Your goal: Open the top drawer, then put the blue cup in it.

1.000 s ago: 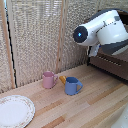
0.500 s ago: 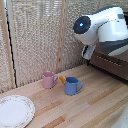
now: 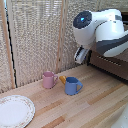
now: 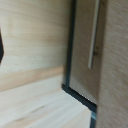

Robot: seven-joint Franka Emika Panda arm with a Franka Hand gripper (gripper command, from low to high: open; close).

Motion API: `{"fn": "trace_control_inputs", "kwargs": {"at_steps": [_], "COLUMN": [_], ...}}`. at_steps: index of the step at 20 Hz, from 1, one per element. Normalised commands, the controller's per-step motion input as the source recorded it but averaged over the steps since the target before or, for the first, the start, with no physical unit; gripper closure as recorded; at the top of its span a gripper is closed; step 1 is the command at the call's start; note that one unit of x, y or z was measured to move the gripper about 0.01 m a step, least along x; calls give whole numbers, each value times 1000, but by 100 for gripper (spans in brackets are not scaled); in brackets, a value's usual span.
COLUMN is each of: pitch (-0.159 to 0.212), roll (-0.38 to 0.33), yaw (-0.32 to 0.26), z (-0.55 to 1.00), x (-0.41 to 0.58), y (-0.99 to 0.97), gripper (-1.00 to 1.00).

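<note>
On the exterior view's left you see a white plate [image 3: 14,111] on the wooden table [image 3: 95,107]; then the pink mug [image 3: 48,79]; the blue cup [image 3: 72,86] stands upright just beside it; at the right, the dark cabinet [image 3: 111,62]; its top drawer [image 4: 84,50] looks shut; the gripper is open.

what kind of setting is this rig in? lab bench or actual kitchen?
Looks like a staged tabletop made to resemble a home kitchen, though I can't be sure: a light wooden table with a blue cup, a pink mug and a plate, a dark wooden cabinet, and woven blind panels behind.
</note>
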Motion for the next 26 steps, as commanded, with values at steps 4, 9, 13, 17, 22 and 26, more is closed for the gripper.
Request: {"fn": "trace_control_inputs", "kwargs": {"at_steps": [4, 9, 13, 17, 22, 26], "pitch": [130, 181, 202, 206, 236, 223], "roll": [332, 305, 261, 209, 147, 76], "yaw": [-128, -130, -163, -216, -239, -226], "z": [0, 26, 151, 229, 118, 32], "x": [531, 542, 437, 244, 98, 234], "y": [235, 156, 20, -2, -34, -31], "gripper": [-100, -100, -100, -100, -100, -100]}}
